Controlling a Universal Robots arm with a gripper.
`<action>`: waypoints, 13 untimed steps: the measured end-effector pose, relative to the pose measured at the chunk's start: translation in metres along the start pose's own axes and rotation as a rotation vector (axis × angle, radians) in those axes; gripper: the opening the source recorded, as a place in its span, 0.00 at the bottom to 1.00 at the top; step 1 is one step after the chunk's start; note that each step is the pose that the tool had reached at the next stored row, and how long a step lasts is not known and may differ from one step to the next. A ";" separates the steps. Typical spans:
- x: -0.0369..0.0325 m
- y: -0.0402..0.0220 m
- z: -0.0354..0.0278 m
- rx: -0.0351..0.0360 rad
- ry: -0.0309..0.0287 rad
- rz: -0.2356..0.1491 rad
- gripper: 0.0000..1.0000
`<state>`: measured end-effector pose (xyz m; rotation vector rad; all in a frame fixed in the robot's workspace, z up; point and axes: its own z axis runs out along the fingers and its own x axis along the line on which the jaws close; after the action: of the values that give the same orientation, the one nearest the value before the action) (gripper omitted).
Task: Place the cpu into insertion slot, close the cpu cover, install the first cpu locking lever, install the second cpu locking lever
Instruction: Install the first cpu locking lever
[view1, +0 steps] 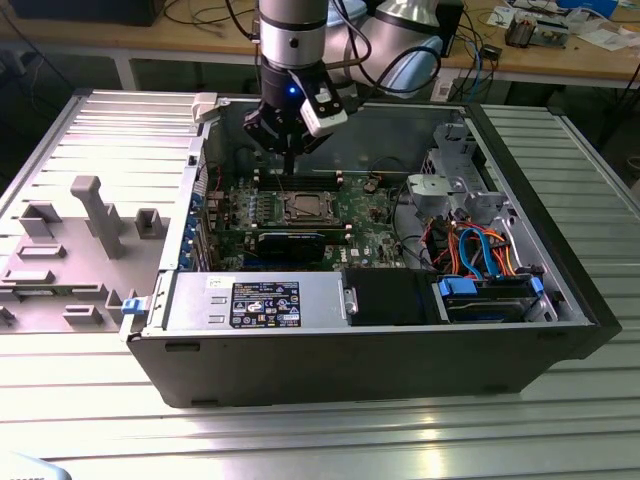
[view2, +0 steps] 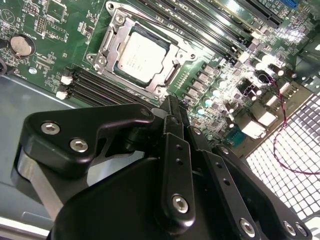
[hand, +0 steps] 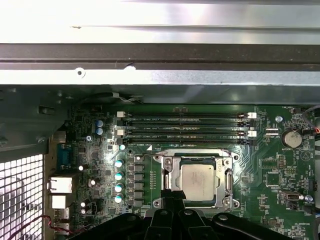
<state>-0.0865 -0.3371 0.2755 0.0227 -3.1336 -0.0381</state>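
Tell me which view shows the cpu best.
The second wrist view: the cpu sits large and unobstructed under the cpu cover. The first wrist view shows it smaller, above the end effector. In the exterior view it is a tiny square.

The gripper (view1: 288, 165) hangs above the cpu (view1: 303, 208) inside the open computer case (view1: 400, 350).

Lab or workshop: open computer case (view1: 400, 330) on aluminium-profile table (view1: 300, 430), cluttered workbench (view1: 560, 50) behind.

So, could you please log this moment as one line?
hand: above board, beside slot | cpu: seated in slot | cover: down around cpu
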 end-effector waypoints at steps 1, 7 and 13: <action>0.0006 0.0000 0.0000 0.0000 0.0000 0.000 0.11; 0.0064 0.0001 0.0001 0.0000 0.0000 0.000 0.11; 0.0115 0.0002 0.0002 0.0000 0.0000 0.000 0.11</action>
<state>-0.0980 -0.3371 0.2754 0.0229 -3.1336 -0.0381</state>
